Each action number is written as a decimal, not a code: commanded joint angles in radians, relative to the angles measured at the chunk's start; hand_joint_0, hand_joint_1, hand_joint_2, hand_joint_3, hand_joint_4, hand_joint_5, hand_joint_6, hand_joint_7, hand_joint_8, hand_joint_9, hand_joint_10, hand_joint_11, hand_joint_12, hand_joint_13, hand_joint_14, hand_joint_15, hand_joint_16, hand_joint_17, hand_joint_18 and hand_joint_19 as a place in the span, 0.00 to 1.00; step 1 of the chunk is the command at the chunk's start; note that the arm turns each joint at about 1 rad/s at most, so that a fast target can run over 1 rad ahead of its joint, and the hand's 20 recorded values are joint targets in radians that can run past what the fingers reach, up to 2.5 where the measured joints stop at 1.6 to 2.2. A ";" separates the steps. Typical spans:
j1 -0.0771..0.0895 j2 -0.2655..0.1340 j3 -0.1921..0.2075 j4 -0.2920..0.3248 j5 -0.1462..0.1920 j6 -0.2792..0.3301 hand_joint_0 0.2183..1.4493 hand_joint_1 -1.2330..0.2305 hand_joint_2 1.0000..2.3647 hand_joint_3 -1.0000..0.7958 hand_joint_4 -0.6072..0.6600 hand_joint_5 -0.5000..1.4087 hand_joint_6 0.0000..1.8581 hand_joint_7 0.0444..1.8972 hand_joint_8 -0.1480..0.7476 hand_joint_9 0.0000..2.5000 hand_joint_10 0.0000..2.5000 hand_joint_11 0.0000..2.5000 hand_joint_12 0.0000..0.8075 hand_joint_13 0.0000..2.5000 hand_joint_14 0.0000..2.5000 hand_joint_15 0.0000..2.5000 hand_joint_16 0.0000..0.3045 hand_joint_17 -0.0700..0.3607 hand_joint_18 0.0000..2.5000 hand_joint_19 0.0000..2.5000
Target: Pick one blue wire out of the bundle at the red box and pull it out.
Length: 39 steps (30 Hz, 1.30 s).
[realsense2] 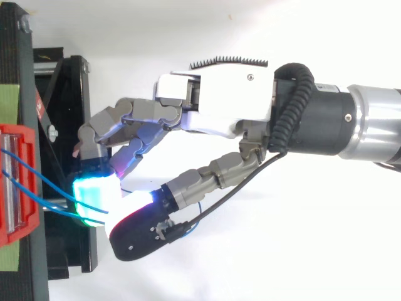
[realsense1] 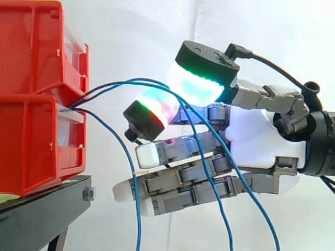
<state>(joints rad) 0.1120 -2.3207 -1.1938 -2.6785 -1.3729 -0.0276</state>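
3 thin blue wires (realsense1: 141,80) leave a narrow gap between the upper red bin (realsense1: 31,47) and the lower red bin (realsense1: 31,151), at the bins' front edge on the left of the side view. 1 wire drops almost straight down just in front of the lower bin. The other 2 rise together in a shallow arch toward the right, reach the robot hand (realsense1: 261,141), then hang down across it and out of the bottom of the view.

The hand reaches in from the right, level with the gap, near the bins but not touching them. Its fingers (realsense1: 149,115) are partly closed. The thumb, glowing cyan and green, and 1 finger, glowing red and green, are curled so their pads meet, and the arch of wire runs between the pads. This looks like a pinch on the wire, but whether it catches 1 strand or both is too fine to tell. The remaining fingers lie nearly straight beneath and hold nothing. In the top view, the 2 glowing pads press together just off the bin's edge, with blue wire leading from the bin to them.

The pinched stretch lies along the line from bin to hand, so a pull would probably go straight back to the right, away from the bins. The bins sit on a black stand (realsense1: 42,206) before a white curtain (realsense1: 131,31).
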 commanded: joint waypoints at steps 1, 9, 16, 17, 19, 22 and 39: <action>0.000 0.014 -0.001 -0.037 0.000 -0.028 0.28 0.25 0.05 0.54 0.44 0.22 0.44 0.58 0.42 0.33 0.00 0.15 0.53 0.13 0.00 0.08 0.23 0.53 0.05 0.06; 0.000 0.020 0.000 -0.075 -0.002 -0.049 0.30 0.26 0.03 0.56 0.43 0.22 0.44 0.59 0.45 0.39 0.01 0.20 0.54 0.19 0.00 0.10 0.23 0.53 0.11 0.07; 0.000 0.026 -0.001 -0.095 -0.015 -0.110 0.29 0.26 0.04 0.56 0.43 0.22 0.44 0.59 0.45 0.40 0.01 0.21 0.54 0.20 0.00 0.11 0.23 0.53 0.12 0.07; 0.000 0.026 -0.001 -0.096 -0.017 -0.124 0.29 0.26 0.05 0.56 0.42 0.22 0.45 0.58 0.46 0.40 0.01 0.21 0.54 0.20 0.00 0.11 0.23 0.53 0.12 0.07; -0.002 0.030 0.000 -0.103 -0.023 -0.169 0.29 0.26 0.05 0.56 0.43 0.22 0.45 0.58 0.45 0.40 0.01 0.21 0.54 0.20 0.00 0.11 0.23 0.53 0.12 0.07; -0.003 0.034 -0.001 -0.103 -0.021 -0.175 0.29 0.26 0.06 0.56 0.42 0.22 0.45 0.58 0.45 0.40 0.01 0.21 0.54 0.20 0.00 0.11 0.23 0.54 0.12 0.07; -0.005 0.070 -0.001 -0.176 -0.018 -0.179 0.29 0.26 0.07 0.56 0.41 0.22 0.45 0.58 0.45 0.40 0.01 0.21 0.54 0.20 0.00 0.11 0.23 0.54 0.12 0.07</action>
<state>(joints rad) 0.1063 -2.2585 -1.1947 -2.8380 -1.3920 -0.2067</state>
